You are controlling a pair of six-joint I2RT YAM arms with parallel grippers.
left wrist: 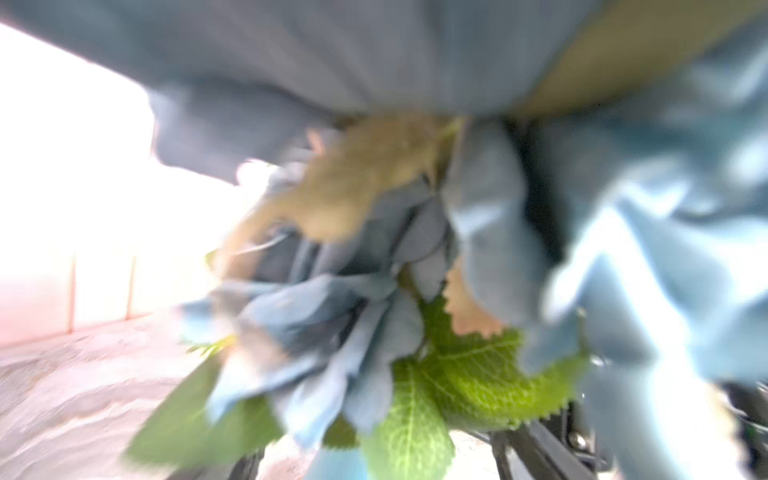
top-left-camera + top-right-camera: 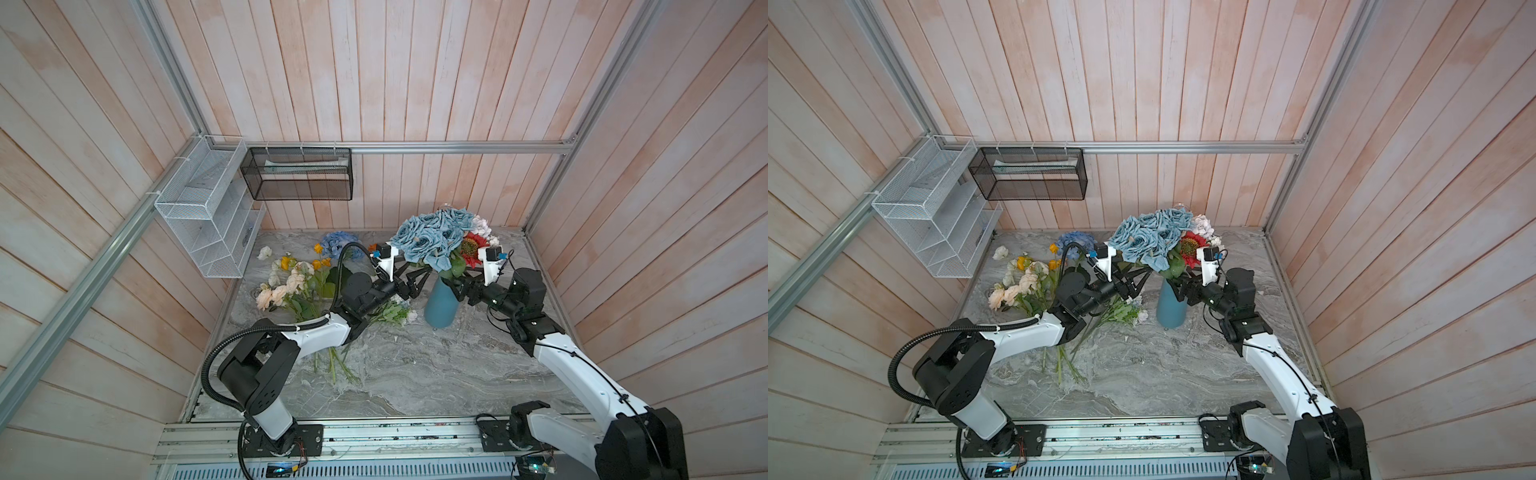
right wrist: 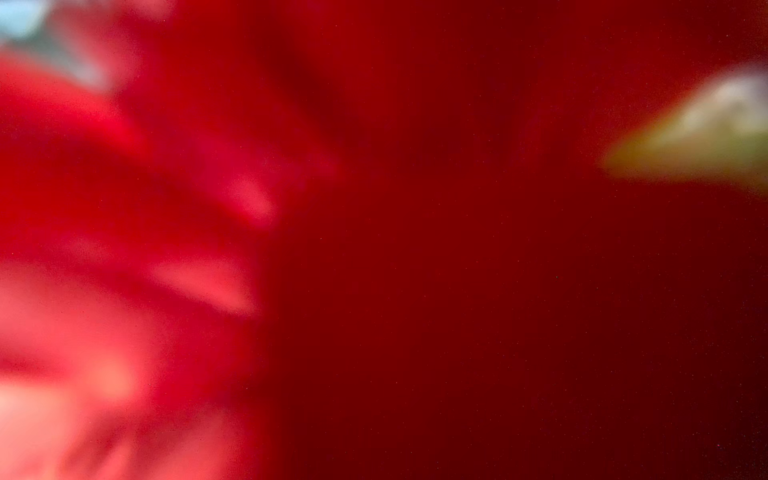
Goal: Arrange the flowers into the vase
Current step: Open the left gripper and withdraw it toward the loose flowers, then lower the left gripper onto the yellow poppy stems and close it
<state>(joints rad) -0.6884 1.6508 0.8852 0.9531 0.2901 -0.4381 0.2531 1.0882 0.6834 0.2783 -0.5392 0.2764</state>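
Flowers lie in two places in both top views. One blue vase (image 2: 441, 307) stands on the marble table (image 2: 415, 374). It already carries a bunch of blue roses (image 2: 432, 237), perhaps seven heads though they overlap too much to count surely, plus one red daisy (image 2: 471, 247) and a few pale blooms (image 2: 482, 226) behind. The vase sits between the two grippers. The left gripper (image 2: 419, 280) is just beside the stems under the roses, its jaws spread wide with nothing between them. The right gripper (image 2: 459, 286) is close against the vase neck on the opposite side, and its jaws stand open.

The loose flowers (image 2: 299, 286) lie on the left arm's side, behind its wrist. They are one blue hydrangea (image 2: 334, 243), one peach-and-yellow cluster (image 2: 276, 293), one stray white bloom (image 2: 264, 251), one orange bloom and one pale sprig (image 2: 392, 313) under the forearm. Their stems run from the far blooms toward the near table edge. The left arm is plainly nearer, and I judge it must turn away from the vase to take a stem crosswise.

The left wrist view is filled with blurred blue petals and serrated green leaves (image 1: 478, 374).

The right wrist view shows mostly red daisy petals, hard against the lens.
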